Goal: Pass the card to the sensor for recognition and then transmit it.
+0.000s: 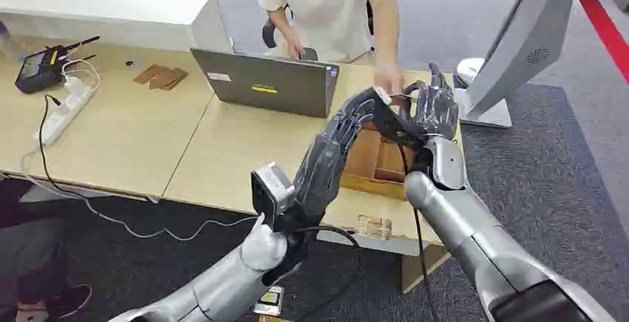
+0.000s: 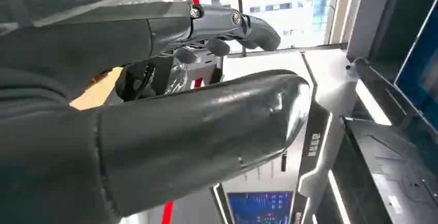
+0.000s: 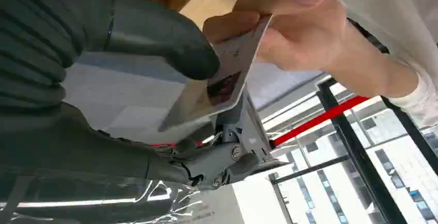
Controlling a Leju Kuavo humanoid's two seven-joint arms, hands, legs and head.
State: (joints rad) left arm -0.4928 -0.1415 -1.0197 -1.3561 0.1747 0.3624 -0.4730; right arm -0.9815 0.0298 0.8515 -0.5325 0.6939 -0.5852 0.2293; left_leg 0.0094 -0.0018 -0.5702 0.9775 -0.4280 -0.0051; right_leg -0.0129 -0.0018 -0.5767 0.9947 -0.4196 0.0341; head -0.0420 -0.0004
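Right robot hand (image 3: 103,53) pinches the card (image 3: 217,87) between thumb and fingers, raised above the wooden tray (image 1: 374,160) on the worktop (image 1: 148,144). A person's hand (image 3: 294,28) grips the card's opposite edge. Left robot hand (image 1: 400,114) alongside; it holds nothing.

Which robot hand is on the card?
The right hand: it pinches the card, which a person's hand also grips. The left hand holds nothing.

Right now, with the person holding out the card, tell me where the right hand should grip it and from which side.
Grip the card's free end, opposite the person's hand, which pinches the other end. The thin flat card suits thumb on one face, fingers on the other. The right hand already has its thumb on one face there.
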